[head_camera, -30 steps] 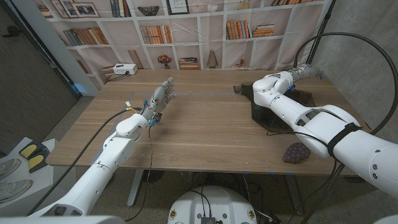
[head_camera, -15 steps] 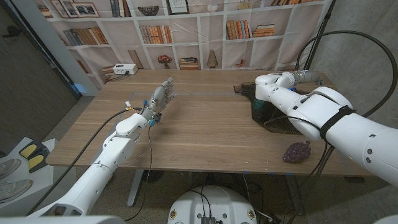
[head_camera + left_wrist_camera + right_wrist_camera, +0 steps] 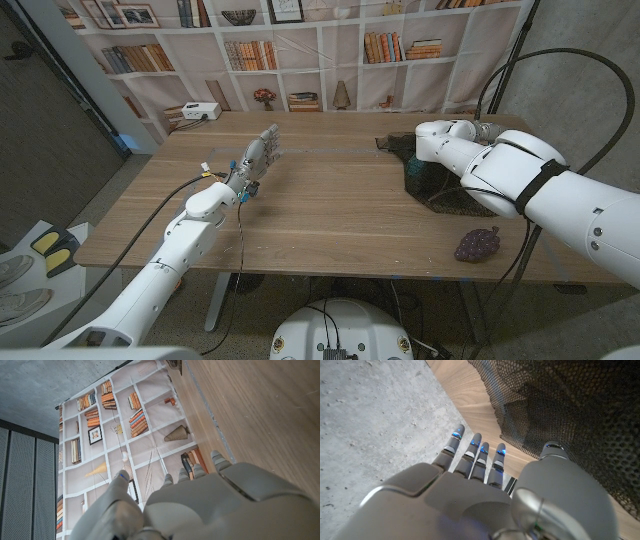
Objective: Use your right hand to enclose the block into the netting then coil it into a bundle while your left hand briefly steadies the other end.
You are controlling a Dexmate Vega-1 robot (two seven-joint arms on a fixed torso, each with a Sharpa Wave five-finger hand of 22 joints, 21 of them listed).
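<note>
Netting, black mesh, lies spread on the right side of the desk, near its far right corner; a darker lump under it in the right wrist view could be the block, though I cannot be sure. Largest to smallest: desk, wooden, with a bookshelf-print backdrop behind it; right arm reaching across over the netting; left arm stretched out well apart on the other side; a purple grape-like cluster near the front right edge; a small white box at the far left. Step in hand, as I judge it: the approach, wrapping not yet begun. Right robot hand hovers just beside the mesh edge, fingers extended side by side, holding nothing. Left robot hand stands raised with fingers apart, empty, far from the netting. Next move likely calls for the right robot hand to catch the mesh edge and fold it over the block, and the left to cross over to steady the other end.
</note>
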